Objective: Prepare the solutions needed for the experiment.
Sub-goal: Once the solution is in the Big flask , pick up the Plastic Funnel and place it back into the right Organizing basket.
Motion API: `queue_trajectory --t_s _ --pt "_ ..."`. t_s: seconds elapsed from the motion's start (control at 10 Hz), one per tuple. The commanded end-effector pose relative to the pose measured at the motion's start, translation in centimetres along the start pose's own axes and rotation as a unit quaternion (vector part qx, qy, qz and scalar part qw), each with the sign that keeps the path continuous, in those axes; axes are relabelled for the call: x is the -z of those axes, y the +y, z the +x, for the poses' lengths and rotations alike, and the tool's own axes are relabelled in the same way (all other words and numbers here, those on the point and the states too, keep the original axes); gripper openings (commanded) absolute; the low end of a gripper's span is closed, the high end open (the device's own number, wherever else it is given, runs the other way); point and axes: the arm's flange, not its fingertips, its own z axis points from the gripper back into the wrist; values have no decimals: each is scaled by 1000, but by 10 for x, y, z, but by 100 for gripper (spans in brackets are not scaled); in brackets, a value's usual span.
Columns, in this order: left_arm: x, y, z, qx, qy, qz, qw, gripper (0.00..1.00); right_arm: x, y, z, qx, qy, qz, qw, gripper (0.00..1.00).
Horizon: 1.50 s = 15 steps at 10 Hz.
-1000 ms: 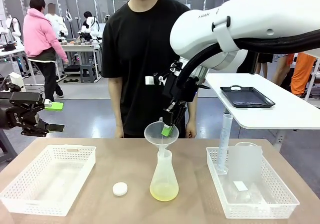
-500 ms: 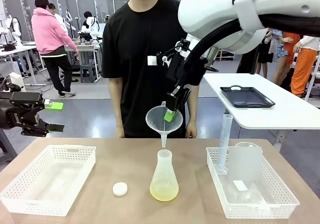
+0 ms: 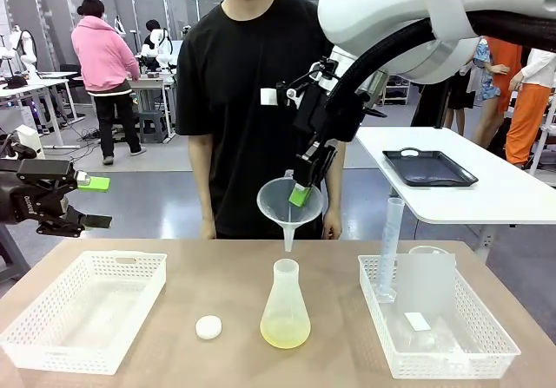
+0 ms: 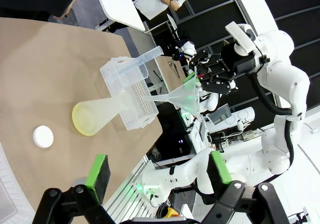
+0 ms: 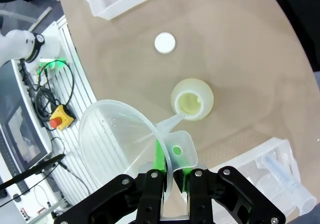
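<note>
midway along the tabletop's (image 3: 234, 275) near edge: conical flask (image 3: 285, 305), translucent whitish plastic, upright. solution (image 3: 285, 332) sits in its base as a shallow, clear, pale yellow-green layer. the right wrist view looks down the open neck of the flask (image 5: 192, 99) and shows the same yellow tint inside.

above the flask: right gripper (image 3: 300, 195) clenched on the rim of a translucent funnel (image 3: 289, 204), one green pad inside the bowl. funnel is held clear of the flask, spout pointing down, its tip just above the flask's mouth and not touching it. from the right wrist, the funnel (image 5: 120, 139) has its wall pinched between the black fingers, with droplets on the inner wall.

left of the flask, near the same edge: small white round cap (image 3: 208, 326) lying flat, apart from the flask.

left end of the tabletop: white mesh basket (image 3: 122, 258). right end: second white basket (image 3: 434, 364) carrying an upright graduated cylinder (image 3: 390, 245) at its far left corner and a translucent beaker (image 3: 426, 284) beside it.

off the tabletop's left edge, raised: left gripper (image 3: 95, 202) released, jaws spread wide, nothing between the pads. left wrist view agrees: left gripper (image 4: 158, 176) gaping, with flask (image 4: 100, 116) and cap (image 4: 43, 136) well beyond it.

far edge: person (image 3: 248, 101) in a black shirt standing behind the funnel, arms down.
</note>
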Motion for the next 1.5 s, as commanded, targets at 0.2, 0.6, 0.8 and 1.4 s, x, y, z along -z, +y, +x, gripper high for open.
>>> queue_trajectory --t_s 0.2,0.6,0.8,1.4 --pt "2 0 1 8 -8 -13 1000 100 -34 -10 -77 73 -31 18 997 0" --pt "2 0 1 8 -8 -13 1000 100 -50 -37 -168 198 -73 7 977 0" --pt "2 0 1 8 -8 -13 1000 100 -43 -55 -202 258 -85 10 962 0" --pt "2 0 1 8 -8 -13 1000 100 11 -94 -224 373 -59 5 926 0"
